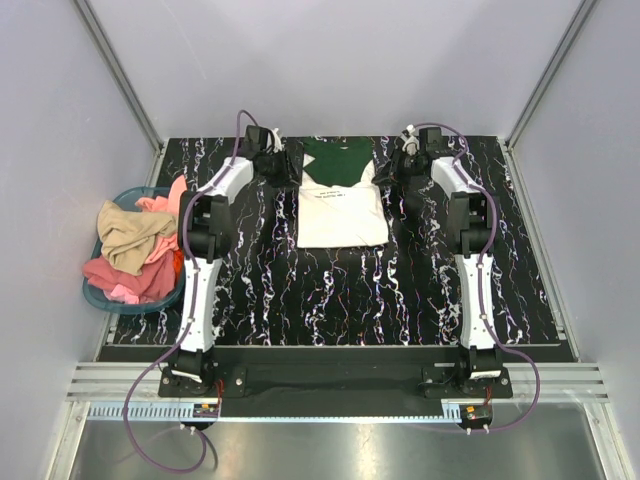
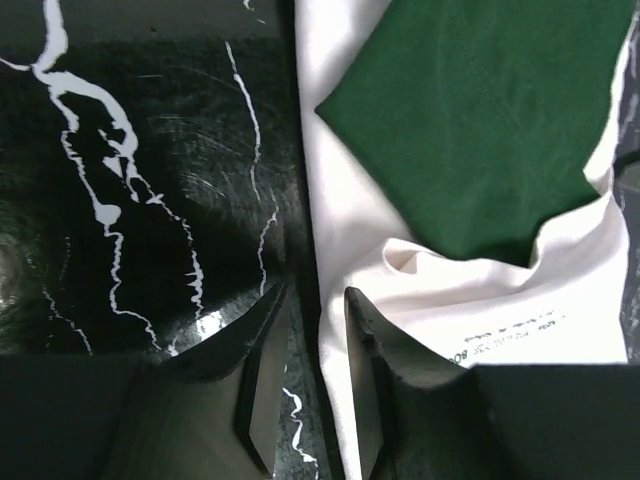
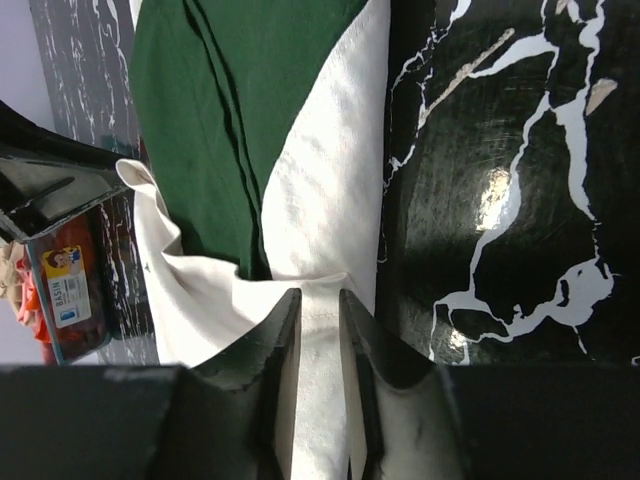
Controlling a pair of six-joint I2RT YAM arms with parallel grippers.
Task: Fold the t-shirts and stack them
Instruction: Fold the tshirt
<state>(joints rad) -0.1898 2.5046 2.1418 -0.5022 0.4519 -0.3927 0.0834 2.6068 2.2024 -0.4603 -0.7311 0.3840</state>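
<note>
The cream-white t-shirt lies folded flat at the table's far middle, small dark lettering near its top. The dark green t-shirt lies on its far end. My left gripper stands at the white shirt's far-left edge. In the left wrist view it is open and straddles that edge, one finger over the table, the other over white cloth below the green cloth. My right gripper is at the far-right edge. There it is slightly open around a raised fold of white cloth beside the green.
A blue basket heaped with pink and tan clothes stands on the table at its left edge. The black marbled tabletop stretches from the shirts toward the arm bases. Grey walls close in the left, right and back.
</note>
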